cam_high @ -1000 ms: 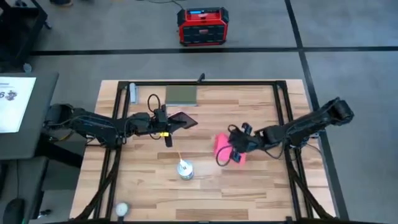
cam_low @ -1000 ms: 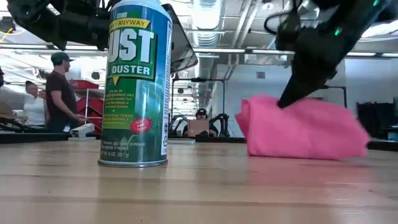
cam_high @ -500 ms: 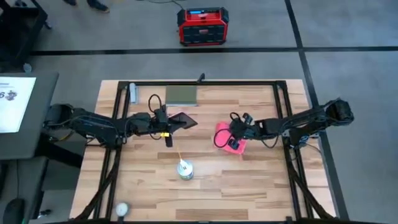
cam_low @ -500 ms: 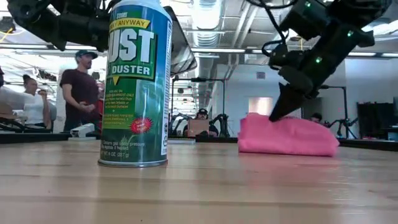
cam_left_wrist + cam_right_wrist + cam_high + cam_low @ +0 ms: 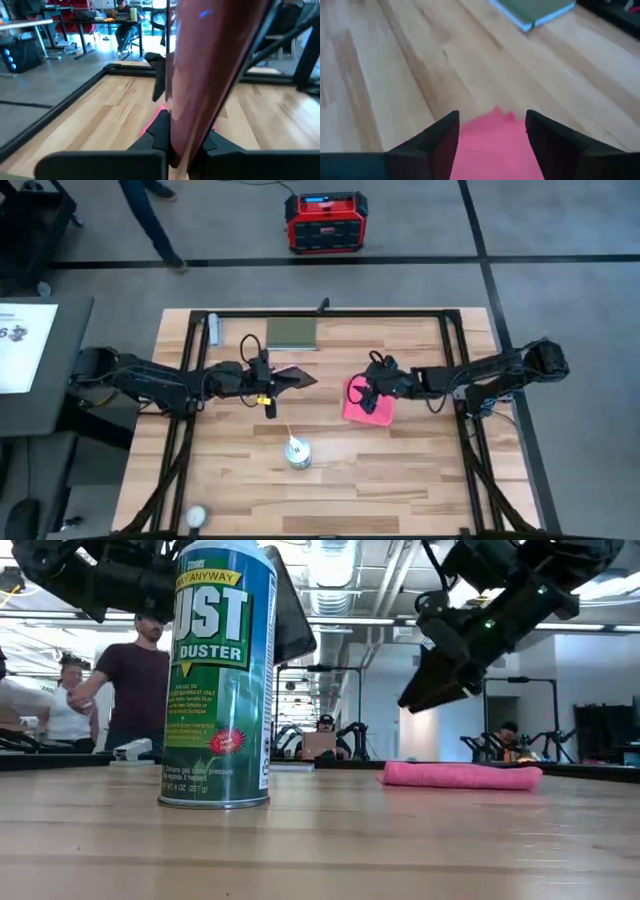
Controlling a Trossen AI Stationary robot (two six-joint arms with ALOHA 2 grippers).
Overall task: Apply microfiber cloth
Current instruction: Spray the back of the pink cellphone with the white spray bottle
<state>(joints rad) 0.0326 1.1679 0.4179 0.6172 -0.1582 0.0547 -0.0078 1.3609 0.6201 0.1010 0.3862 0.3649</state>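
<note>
The microfiber cloth [image 5: 366, 410], pinkish-red, lies flat on the table right of centre; in the low view the cloth [image 5: 460, 775] is a thin strip on the wood. My right gripper [image 5: 366, 388] hovers open just above the cloth's far-left part, clear of it, its fingers [image 5: 440, 137] standing apart over the pink. My left gripper [image 5: 272, 378] is left of centre, shut on the phone [image 5: 291, 376], which has a pink back [image 5: 210, 70]. My left gripper pinches the phone's near end [image 5: 182, 132] between its two fingers [image 5: 160, 132], coming level from the table's left. The fingers lie along the phone, which sticks out toward the right. It is lifted clear of the table and stands tilted on edge.
A duster can [image 5: 297, 452] stands upright nearer the front, below the phone. A dark green pad [image 5: 291, 332] lies at the far edge. A small white ball [image 5: 196, 516] sits at the front left. People move in the room behind.
My right gripper has carried the bunched cloth toward the table's far edge and a little left, let it go and risen clear. The cloth has dropped from a raised heap to lying flat on the table.
</note>
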